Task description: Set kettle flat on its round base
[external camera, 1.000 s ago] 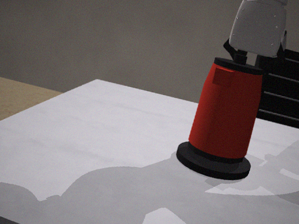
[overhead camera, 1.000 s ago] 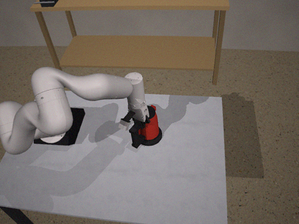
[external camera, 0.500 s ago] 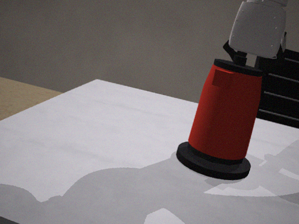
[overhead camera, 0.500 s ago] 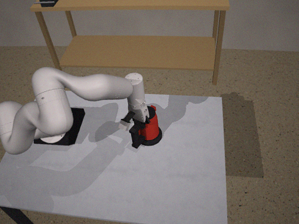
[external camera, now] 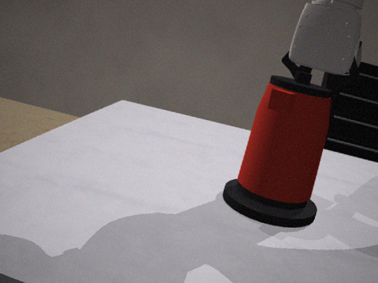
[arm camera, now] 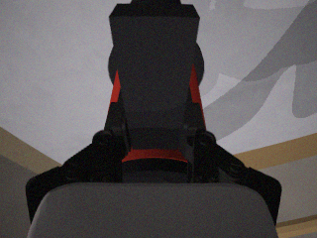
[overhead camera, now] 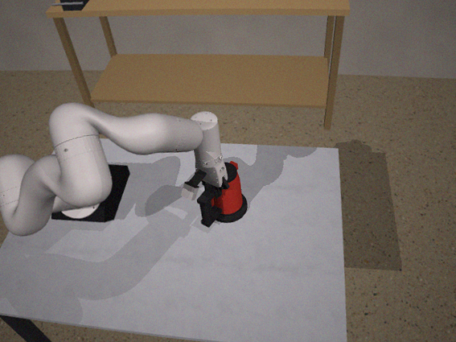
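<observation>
In the top view, the white arm (overhead camera: 93, 156) is reaching out from its black base plate (overhead camera: 120, 171) across the grey table (overhead camera: 250, 267), with the wrist pointing down over the red kettle (overhead camera: 230, 196). The kettle is standing on its round black base (overhead camera: 240, 213), which is lying well to the right of the base plate, near the table's middle. The gripper (overhead camera: 210, 195) is closing on the kettle's black handle (overhead camera: 208, 212), on the side of the kettle facing the base plate. Beyond the table, a wooden shelf unit (overhead camera: 332, 62) is standing by the wall.

In the exterior view, the kettle (external camera: 285, 146) is sitting on the base (external camera: 239, 201), its body leaning slightly to the right, and its black lid (external camera: 299, 86) is lying just under the gripper housing (external camera: 325, 37). A dark slatted chair back (external camera: 371, 114) is showing behind the kettle.

In the wrist view, the fingers are pressing in on the handle (arm camera: 158, 73) from both sides, partly closed and gripping its upright bar, with slivers of red kettle body (arm camera: 115, 89) showing on either side of it
</observation>
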`<state>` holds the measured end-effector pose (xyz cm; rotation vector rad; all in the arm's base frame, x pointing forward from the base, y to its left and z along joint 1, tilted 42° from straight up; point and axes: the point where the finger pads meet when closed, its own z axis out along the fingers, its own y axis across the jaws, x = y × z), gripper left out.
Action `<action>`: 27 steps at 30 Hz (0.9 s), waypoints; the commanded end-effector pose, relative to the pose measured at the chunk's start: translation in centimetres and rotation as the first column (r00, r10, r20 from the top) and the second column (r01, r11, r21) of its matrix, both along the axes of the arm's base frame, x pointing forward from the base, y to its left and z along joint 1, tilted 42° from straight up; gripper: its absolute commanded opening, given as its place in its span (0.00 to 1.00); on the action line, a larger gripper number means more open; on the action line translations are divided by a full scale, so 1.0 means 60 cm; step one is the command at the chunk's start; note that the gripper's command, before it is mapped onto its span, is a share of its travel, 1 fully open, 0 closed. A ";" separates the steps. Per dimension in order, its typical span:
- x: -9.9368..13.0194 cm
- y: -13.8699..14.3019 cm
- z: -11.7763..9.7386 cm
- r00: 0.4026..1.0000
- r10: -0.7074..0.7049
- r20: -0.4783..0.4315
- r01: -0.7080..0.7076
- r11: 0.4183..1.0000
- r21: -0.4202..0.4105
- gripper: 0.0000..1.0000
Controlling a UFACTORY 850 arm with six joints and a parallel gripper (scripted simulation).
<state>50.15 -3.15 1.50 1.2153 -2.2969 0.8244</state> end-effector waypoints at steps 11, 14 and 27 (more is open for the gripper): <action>0.001 0.000 -0.001 1.000 0.001 0.002 -0.001 1.000 0.001 0.00; 0.001 -0.001 -0.001 1.000 0.001 0.002 -0.001 1.000 0.001 0.00; 0.001 -0.004 -0.004 1.000 0.001 0.002 -0.001 1.000 0.001 0.00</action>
